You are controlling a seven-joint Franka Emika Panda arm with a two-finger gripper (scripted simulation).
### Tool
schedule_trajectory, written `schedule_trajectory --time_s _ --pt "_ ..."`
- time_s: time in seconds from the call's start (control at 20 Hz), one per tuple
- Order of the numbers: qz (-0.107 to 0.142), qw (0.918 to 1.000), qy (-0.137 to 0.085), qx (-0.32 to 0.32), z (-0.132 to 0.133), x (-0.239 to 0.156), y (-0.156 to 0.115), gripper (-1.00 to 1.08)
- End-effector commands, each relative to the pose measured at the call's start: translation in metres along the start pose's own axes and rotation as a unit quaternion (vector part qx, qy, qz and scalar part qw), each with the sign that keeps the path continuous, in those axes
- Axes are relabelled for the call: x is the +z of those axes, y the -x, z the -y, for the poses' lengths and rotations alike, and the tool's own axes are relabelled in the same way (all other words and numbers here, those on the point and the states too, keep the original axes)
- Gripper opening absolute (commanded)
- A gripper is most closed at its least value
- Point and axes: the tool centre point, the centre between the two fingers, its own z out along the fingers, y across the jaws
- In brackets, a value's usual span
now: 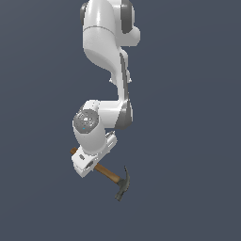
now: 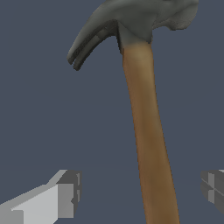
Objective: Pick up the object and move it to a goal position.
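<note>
Here: claw [image 2: 140,192] spread wide, released, fingers [image 2: 65,194] either side of hammer [image 2: 146,127] handle, not touching. Grey head toward exterior view's right, beyond arm [image 1: 106,42].

Arm [image 1: 106,42]: glossy white rounded shells, dark grey bands at the joints. Wrist joint cap [image 1: 85,119]: grey disc, speckled, with a small teal spot. White boxy pincer [image 1: 84,165] mount below it. Pincer fingers [image 2: 65,192]: pale grey blocks, squared, flat-faced pads, darker grey on shaded sides.
</note>
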Motion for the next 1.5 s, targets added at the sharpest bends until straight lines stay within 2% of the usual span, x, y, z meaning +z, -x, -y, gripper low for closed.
schedule_trajectory --time_s 0.0,0.25,0.7,0.95,1.0,1.45 --pt "0.0 1.0 0.0 -0.003 -0.001 0.001 0.001 1.0" --pt "0.0 1.0 0.0 -0.001 0.0 0.007 0.0 1.0" --pt "0.0 1.0 0.0 -0.003 0.0 0.049 0.001 1.0" --pt "0.0 1.0 0.0 -0.003 -0.001 0.051 0.0 1.0" --pt "0.0 1.0 0.0 -0.003 -0.001 0.051 0.0 -1.0" --pt "0.0 1.0 0.0 -0.003 -0.001 0.051 0.0 -1.0"
